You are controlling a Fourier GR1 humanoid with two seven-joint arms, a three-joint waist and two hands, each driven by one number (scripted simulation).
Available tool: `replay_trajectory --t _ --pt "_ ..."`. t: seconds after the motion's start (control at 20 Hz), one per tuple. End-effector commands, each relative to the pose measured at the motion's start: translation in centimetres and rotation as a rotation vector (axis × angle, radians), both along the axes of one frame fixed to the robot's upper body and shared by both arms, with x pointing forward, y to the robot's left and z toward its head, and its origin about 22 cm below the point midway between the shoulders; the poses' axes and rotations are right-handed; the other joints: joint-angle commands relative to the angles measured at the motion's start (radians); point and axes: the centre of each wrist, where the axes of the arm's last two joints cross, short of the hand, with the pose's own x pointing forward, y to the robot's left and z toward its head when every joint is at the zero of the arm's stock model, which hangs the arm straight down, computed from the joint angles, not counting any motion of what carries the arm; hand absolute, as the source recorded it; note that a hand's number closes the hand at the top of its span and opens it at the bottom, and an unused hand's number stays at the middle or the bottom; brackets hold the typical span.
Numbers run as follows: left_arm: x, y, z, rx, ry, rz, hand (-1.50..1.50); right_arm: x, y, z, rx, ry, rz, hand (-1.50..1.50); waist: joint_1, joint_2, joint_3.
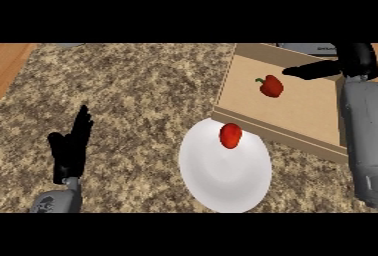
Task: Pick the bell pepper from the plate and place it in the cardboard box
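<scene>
A red bell pepper (271, 86) with a green stem is inside the cardboard box (295, 135), on its floor near the left wall. My right hand (325, 68) hovers over the box's far right part, fingers stretched left toward the pepper and apart from it, holding nothing. The white plate (225, 185) sits in front of the box, touching its near wall. A second red, rounded item (230, 135) lies on the plate's far part. My left hand (71, 145) rests open at the lower left, fingers up.
The speckled stone counter (133, 90) stretches left of the box and plate. A wooden strip (11, 60) borders the counter at the far left. Grey objects (310, 47) show behind the box at the top right.
</scene>
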Motion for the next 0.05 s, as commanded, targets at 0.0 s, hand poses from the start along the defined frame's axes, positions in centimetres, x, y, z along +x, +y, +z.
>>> replay_trajectory --t 0.0 --pt "-0.33 0.75 0.67 0.008 -0.003 0.001 0.0 -1.12 -4.61 1.09 0.143 -0.055 -0.043 -1.5 -0.002 -0.003 0.0"
